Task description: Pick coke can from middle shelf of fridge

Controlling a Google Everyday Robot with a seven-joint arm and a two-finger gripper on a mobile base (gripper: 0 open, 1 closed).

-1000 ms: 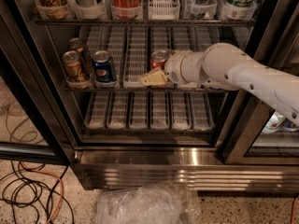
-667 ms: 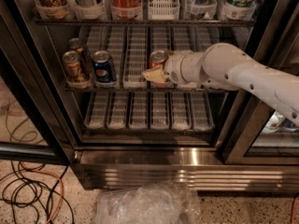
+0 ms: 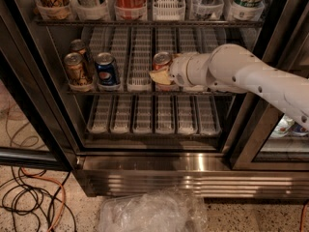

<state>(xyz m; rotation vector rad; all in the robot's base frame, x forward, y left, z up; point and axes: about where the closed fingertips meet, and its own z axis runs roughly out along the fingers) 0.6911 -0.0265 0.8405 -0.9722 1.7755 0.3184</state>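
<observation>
My hand (image 3: 160,77) is at the coke can (image 3: 161,61).
It stands up tall on the middle shelf (image 3: 139,62), just behind my hand. I cannot tell if I am pinching it.

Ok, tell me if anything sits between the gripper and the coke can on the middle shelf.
Nothing visible does. The gripper is right at the coke can, overlapping its lower half. The Pepsi can and the brown-gold cans stand further left on the middle shelf, out of the way.
</observation>
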